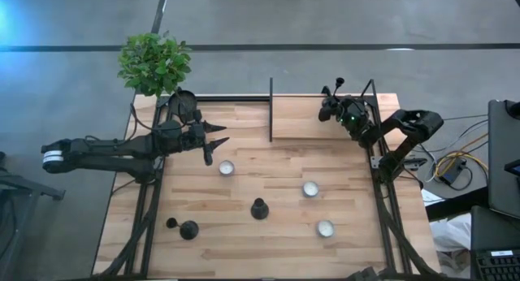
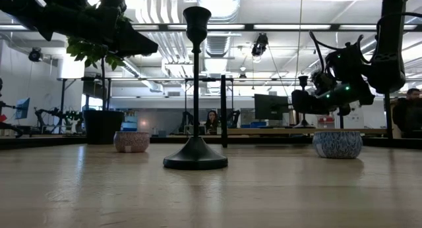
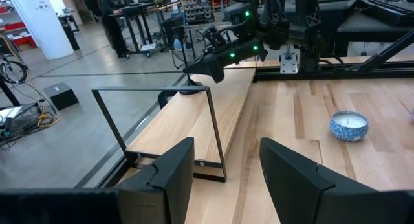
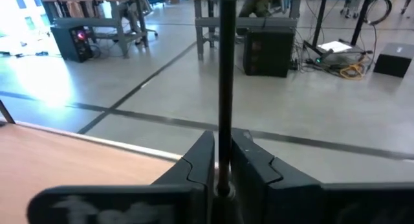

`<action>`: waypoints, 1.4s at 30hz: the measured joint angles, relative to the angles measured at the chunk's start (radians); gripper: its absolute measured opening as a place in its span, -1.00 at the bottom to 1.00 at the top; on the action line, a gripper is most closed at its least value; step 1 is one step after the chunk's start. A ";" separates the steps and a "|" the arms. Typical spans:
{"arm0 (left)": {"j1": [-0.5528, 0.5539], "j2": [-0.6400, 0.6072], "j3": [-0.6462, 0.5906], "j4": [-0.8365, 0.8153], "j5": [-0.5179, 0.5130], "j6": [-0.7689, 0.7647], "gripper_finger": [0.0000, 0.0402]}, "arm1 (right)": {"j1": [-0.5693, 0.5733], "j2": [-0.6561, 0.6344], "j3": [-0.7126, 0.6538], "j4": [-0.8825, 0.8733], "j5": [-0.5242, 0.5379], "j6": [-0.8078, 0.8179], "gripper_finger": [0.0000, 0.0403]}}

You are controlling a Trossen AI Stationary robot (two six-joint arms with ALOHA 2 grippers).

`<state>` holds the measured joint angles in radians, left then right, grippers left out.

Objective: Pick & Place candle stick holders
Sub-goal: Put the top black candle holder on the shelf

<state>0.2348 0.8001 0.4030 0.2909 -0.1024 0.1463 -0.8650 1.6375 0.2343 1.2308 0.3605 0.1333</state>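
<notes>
Currently itemised, one moment of a pick-and-place run.

Right gripper [image 1: 331, 98]: raised over the table's far right corner, fingers pinched on the thin stem of a candlestick holder [image 4: 226, 75], which runs upright between them in the right wrist view; its cup top [image 1: 339, 81] shows just beyond the gripper from above.

Left gripper [image 1: 216, 143]: hovering over the far left part of the table [image 1: 284, 232], fingers [image 3: 169, 169] spread with nothing between them, pointed toward a black wire frame [image 1: 270, 110] standing on the far edge.

Second holder [image 1: 259, 208]: upright near the table's middle, base flat on the wood.

Third holder [image 1: 184, 227]: upright near the left front corner.

Candles: three small round ones, near the left gripper [image 1: 226, 167], right of centre [image 1: 310, 188] and toward the right front [image 1: 325, 228].

Potted plant [image 1: 154, 62]: beyond the far left corner.

Step in hand, by judgement: the right arm is carrying its holder, placement not yet made. Next move calls for lowering it with the stem kept vertical so the flared base lands flat, then releasing. The left arm looks free to approach the centre holder.
</notes>
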 joint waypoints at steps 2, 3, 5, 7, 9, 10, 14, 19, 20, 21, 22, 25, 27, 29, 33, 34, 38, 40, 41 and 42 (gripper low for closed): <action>0.000 0.000 0.000 0.000 0.000 0.000 -0.10 | 0.000 0.000 0.009 -0.001 -0.003 -0.006 -0.83; 0.000 0.000 0.000 0.000 0.000 0.000 -0.10 | 0.000 0.000 0.012 -0.002 -0.002 -0.005 -0.86; 0.000 0.000 0.000 0.000 0.000 0.000 -0.10 | 0.000 -0.001 0.013 -0.007 -0.001 0.007 -0.92; 0.000 0.000 0.000 0.000 0.000 0.000 -0.10 | 0.000 -0.002 0.014 -0.013 0.005 0.024 -0.93; 0.000 0.000 0.000 0.000 0.000 0.000 -0.10 | 0.000 -0.002 0.009 -0.012 0.005 0.028 -0.93; 0.000 0.000 0.000 0.000 0.000 0.000 -0.10 | 0.000 -0.003 0.006 -0.011 0.005 0.027 -0.93; 0.000 0.000 0.000 0.000 0.000 0.000 -0.10 | 0.001 -0.003 0.000 -0.010 0.006 0.020 -0.94; 0.000 0.000 0.000 0.000 0.000 0.000 -0.10 | 0.002 -0.004 -0.005 -0.012 0.032 0.022 -0.94; 0.000 0.000 0.000 0.000 0.000 0.000 -0.10 | 0.002 -0.004 -0.005 -0.012 0.037 0.019 -0.94; 0.000 0.000 0.000 0.000 0.000 0.000 -0.10 | 0.002 -0.004 -0.005 -0.013 0.041 0.017 -0.94; 0.000 0.000 0.000 0.000 0.000 0.000 -0.10 | 0.002 -0.004 -0.006 -0.014 0.048 0.017 -0.94; 0.000 0.000 0.000 0.000 0.000 0.000 -0.10 | 0.002 -0.007 -0.006 -0.019 0.055 0.017 -0.94; 0.000 0.000 0.000 0.000 0.000 0.000 -0.10 | 0.002 -0.017 -0.008 -0.023 0.059 0.013 -0.94; 0.000 0.000 0.000 0.000 0.000 0.000 -0.10 | 0.001 -0.031 -0.010 -0.032 0.070 0.002 -0.94; 0.000 0.000 0.000 0.000 0.000 0.000 -0.10 | -0.002 -0.067 -0.023 -0.053 0.104 -0.013 -0.94; 0.000 0.000 0.000 0.000 0.000 0.000 -0.10 | -0.002 -0.076 -0.027 -0.066 0.107 -0.013 -0.94; 0.000 0.000 0.000 0.000 0.000 0.000 -0.10 | -0.001 -0.094 -0.033 -0.097 0.087 0.009 -0.95; 0.000 0.000 0.000 0.000 0.000 0.000 -0.10 | -0.001 -0.092 -0.033 -0.091 0.068 0.012 -0.95; 0.000 0.000 0.000 0.000 0.000 0.000 -0.10 | -0.001 -0.091 -0.032 -0.091 0.064 0.010 -0.95; 0.000 0.000 0.000 0.000 0.000 0.000 -0.10 | -0.001 -0.091 -0.029 -0.092 0.059 0.009 -0.95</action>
<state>0.2345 0.8001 0.4030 0.2908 -0.1024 0.1463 -0.8661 1.5467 0.2055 1.1392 0.4199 0.1427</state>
